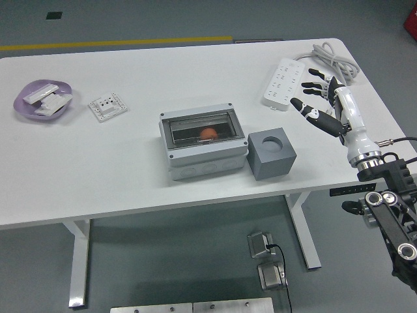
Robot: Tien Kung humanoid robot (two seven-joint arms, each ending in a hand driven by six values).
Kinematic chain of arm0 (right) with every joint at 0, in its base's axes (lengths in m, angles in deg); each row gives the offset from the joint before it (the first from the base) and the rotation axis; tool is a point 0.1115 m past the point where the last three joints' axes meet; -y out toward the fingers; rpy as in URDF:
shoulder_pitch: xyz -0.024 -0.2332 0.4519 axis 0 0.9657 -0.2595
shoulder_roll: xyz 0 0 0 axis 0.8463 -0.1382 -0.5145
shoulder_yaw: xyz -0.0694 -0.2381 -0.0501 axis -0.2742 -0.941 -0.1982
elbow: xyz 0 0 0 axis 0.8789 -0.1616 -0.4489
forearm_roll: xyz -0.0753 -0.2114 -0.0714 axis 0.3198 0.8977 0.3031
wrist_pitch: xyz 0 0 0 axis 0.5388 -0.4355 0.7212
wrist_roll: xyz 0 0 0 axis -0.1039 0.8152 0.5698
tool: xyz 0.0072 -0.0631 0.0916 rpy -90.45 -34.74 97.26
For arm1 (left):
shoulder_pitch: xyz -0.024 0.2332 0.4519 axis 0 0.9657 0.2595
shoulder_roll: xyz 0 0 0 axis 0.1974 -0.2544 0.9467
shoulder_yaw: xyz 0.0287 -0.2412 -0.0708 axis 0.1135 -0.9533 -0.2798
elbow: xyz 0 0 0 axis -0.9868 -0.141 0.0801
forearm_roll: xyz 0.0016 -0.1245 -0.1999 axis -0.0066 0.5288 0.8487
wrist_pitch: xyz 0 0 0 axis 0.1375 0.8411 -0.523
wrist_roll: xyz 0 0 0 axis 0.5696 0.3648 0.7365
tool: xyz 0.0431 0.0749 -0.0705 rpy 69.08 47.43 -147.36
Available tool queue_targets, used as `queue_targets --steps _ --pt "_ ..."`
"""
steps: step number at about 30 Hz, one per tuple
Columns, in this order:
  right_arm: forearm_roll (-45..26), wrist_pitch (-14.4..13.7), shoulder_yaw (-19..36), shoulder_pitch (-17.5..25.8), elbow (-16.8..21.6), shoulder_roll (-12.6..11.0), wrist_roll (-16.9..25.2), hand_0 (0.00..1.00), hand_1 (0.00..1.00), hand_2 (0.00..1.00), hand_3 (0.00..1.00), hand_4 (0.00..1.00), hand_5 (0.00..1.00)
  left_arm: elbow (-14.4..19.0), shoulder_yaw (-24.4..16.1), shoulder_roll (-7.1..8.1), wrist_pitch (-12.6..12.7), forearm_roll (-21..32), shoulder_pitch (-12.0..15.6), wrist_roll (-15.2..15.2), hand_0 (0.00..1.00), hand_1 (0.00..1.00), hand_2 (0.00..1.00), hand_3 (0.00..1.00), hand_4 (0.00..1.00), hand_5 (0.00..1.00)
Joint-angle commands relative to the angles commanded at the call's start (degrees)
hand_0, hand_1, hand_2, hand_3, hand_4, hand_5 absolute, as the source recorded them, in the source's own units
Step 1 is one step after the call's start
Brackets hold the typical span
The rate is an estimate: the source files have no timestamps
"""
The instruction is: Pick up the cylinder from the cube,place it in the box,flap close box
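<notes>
A grey box (203,142) with a clear lid lying shut stands at the table's middle. An orange cylinder (208,134) shows inside it through the lid. A grey cube (272,154) with an empty round hole in its top stands touching the box's right side. My right hand (317,98) is open and empty, fingers spread, above the table's right part, well to the right of the cube. My left arm is out of view.
A white power strip (283,81) with a coiled cable (333,57) lies at the back right, just left of my hand. A white socket plate (107,106) and a purple dish (42,99) with white parts lie at the left.
</notes>
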Motion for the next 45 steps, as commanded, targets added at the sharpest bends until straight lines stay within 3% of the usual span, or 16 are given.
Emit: queue_targets --steps 7,16,26,45 --pt "-1.8 0.2 0.9 1.1 -0.5 0.1 0.6 0.809 0.722 0.740 0.837 0.961 0.451 0.0 0.6 -0.11 0.3 0.7 0.0 0.0 0.661 0.651 0.605 0.678 0.657 0.211" --pt "-1.8 0.2 -1.9 -2.3 -2.0 -0.5 0.1 0.810 0.721 0.741 0.836 0.960 0.448 0.0 4.9 -0.66 0.2 5.0 0.4 0.4 0.661 0.651 0.605 0.677 0.657 0.212" --pt "-1.1 0.2 -1.7 -2.9 -1.5 -0.4 -0.7 0.808 0.725 0.749 0.837 0.952 0.443 0.0 2.8 -0.54 0.1 3.0 -0.2 0.6 0.660 0.650 0.603 0.678 0.658 0.211" --pt "-0.1 0.2 -0.5 -2.7 -0.5 -0.8 -0.6 0.811 0.725 0.748 0.836 0.938 0.431 0.0 4.7 -0.64 0.3 5.2 -0.1 0.4 0.660 0.650 0.602 0.678 0.659 0.211"
